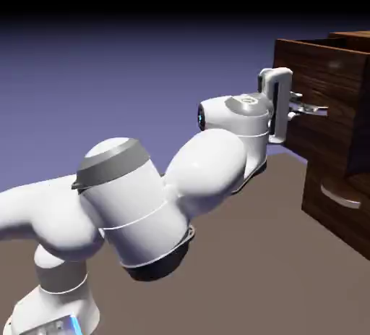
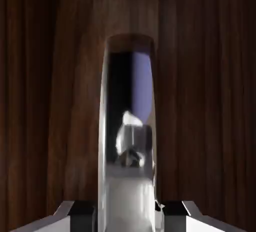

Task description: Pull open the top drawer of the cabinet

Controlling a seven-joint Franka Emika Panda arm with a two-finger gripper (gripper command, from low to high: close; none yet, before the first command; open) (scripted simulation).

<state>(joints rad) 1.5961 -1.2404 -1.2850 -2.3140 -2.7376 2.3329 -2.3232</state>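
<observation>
A: What's nearest the hand camera?

B: The hand (image 2: 128, 211), its two grey fingertips (image 2: 82, 210) pinching the silver handle (image 2: 127, 126), which runs between them up the middle of the hand view, mirror-bright.

A: And behind the handle?

B: The top drawer (image 2: 205, 100), its glossy dark wood grain filling that view.

A: From outside?

B: The white arm (image 1: 144, 196) reaches right over the brown tabletop (image 1: 246, 254). The hand (image 1: 309, 109) meets the top drawer (image 1: 321, 73), whose front stands out from the cabinet (image 1: 347, 210), ahead of the lower drawer's handle (image 1: 340, 194).
</observation>
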